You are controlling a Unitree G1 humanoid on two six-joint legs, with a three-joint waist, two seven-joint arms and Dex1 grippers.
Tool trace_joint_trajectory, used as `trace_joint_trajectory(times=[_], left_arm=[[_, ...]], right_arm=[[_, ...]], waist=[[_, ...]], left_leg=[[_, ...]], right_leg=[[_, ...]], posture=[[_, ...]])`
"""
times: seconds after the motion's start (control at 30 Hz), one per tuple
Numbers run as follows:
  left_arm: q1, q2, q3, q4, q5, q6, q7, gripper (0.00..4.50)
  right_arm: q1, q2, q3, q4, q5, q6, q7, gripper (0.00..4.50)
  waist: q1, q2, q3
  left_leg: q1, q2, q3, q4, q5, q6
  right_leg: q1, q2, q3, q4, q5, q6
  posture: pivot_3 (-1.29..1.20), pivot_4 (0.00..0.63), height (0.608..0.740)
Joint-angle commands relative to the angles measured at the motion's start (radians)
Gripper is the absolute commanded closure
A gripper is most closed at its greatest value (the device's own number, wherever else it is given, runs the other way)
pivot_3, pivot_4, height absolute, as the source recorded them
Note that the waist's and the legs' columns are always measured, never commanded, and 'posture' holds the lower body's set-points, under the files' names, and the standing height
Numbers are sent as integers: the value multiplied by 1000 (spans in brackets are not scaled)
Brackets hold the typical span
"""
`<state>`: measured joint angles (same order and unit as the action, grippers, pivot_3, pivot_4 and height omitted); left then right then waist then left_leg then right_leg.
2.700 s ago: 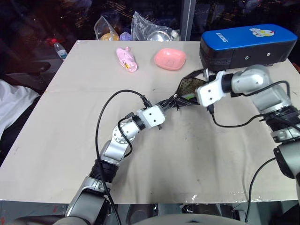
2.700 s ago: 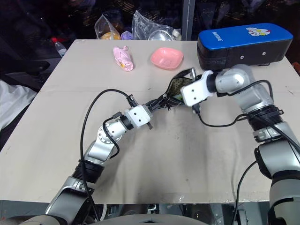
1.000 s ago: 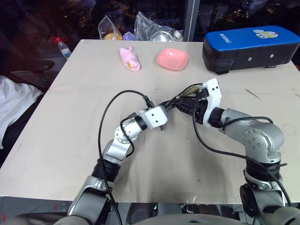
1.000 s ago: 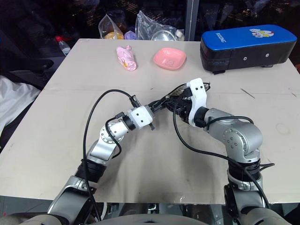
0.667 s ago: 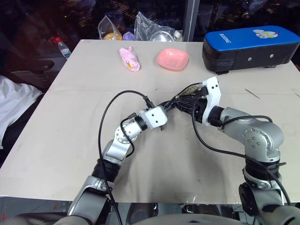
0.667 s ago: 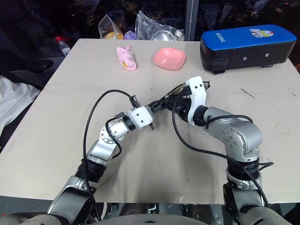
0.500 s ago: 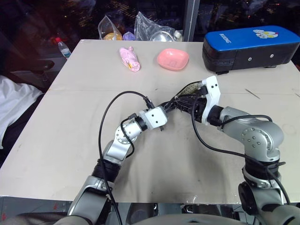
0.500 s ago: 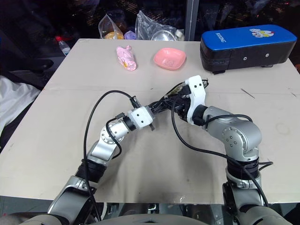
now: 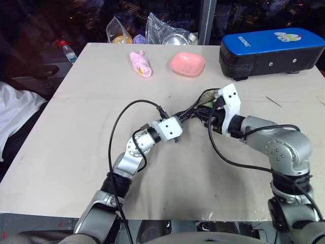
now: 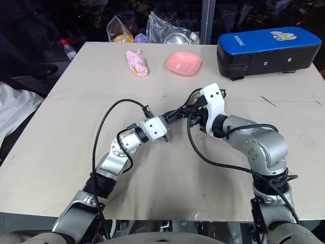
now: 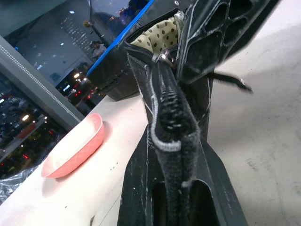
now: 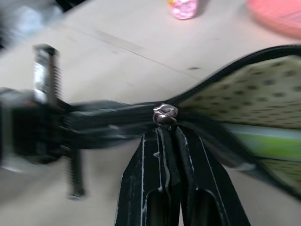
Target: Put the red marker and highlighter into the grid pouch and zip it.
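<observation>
Since a second ago the right gripper (image 12: 170, 129) has pressed its fingers together at the zipper pull (image 12: 164, 113) and rolled slightly, while the left gripper (image 11: 175, 155) has kept its pinch on the closed end of the grid pouch (image 9: 203, 104). That pouch hangs between the two grippers near the table's (image 9: 76, 127) centre, at about seven o'clock from the blue-and-black case (image 9: 271, 46); the highlighter (image 12: 263, 143) shows as a green strip inside the dotted lining, and the red marker I cannot make out. To zip well, I judge the left arm should hold the fabric taut as an anchor while the right draws the pull straight along the teeth toward the open end, without twisting. Left forearm reaches toward two o'clock, roughly level; the right wrist bends in from four o'clock, angled slightly down.
</observation>
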<state>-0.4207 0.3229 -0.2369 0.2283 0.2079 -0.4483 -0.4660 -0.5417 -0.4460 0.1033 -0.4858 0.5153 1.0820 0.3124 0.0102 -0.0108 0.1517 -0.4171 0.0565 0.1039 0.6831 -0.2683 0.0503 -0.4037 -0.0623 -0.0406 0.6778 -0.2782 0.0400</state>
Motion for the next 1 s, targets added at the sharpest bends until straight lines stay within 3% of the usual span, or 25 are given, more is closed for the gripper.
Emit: trace_joint_trajectory(times=[0.03,0.47,1.0], left_arm=[[-9,10,22,-18,5,-28,33,4500],[-14,15,21,-3,18,-35,57,4500],[2,28,26,-12,30,-29,71,4500]], right_arm=[[-2,-45,-10,-33,-77,-96,6,4423],[-15,-110,-121,38,-146,-133,-37,4423],[-29,-115,-215,189,-263,-157,-150,4423]], waist=[[0,0,0],[1,0,0],[1,0,0]], left_leg=[[0,0,0,0,0,0],[0,0,0,0,2,-3],[0,0,1,-1,2,-3]], right_leg=[[0,0,0,0,0,0],[0,0,0,0,0,0],[0,0,0,0,0,0]], posture=[[0,150,740],[0,150,740],[0,150,740]])
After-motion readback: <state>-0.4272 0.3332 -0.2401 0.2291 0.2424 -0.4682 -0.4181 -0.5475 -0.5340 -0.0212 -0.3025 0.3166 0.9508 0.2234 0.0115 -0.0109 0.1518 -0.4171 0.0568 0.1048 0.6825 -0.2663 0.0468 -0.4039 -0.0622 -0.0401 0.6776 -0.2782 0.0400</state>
